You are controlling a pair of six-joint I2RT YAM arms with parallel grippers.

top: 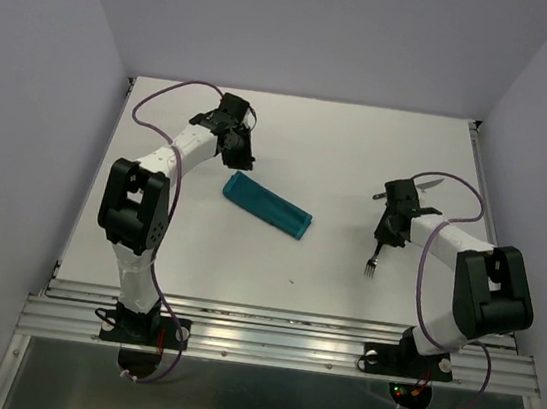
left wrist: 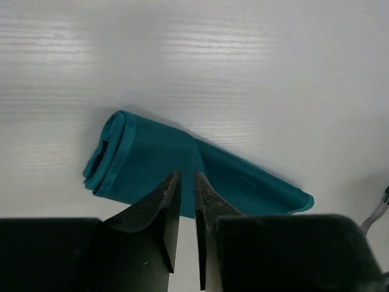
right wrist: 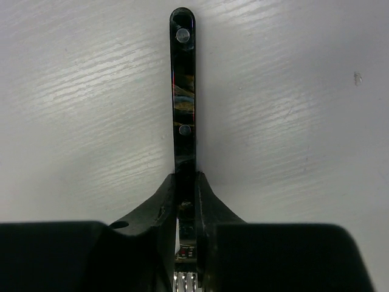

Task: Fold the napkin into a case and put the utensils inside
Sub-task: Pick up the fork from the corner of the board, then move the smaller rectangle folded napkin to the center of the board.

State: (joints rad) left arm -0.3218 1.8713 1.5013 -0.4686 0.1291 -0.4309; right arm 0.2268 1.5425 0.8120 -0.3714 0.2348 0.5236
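The teal napkin is folded into a narrow case (top: 265,205) lying slantwise at mid-table. It crosses the left wrist view (left wrist: 140,158), with its layered open end at the left. My left gripper (top: 239,153) is just beyond the case's far left end, with jaws slightly parted and empty (left wrist: 187,176). My right gripper (top: 389,230) is shut on the fork (right wrist: 183,91), which has a dark riveted handle pointing forward and silver tines (top: 370,268) behind the jaws. The knife (top: 419,186) lies on the table just beyond the right gripper, silver blade to the right.
The white table has raised rails along its near edge. Grey walls close in the back and sides. A purple cable loops over each arm.
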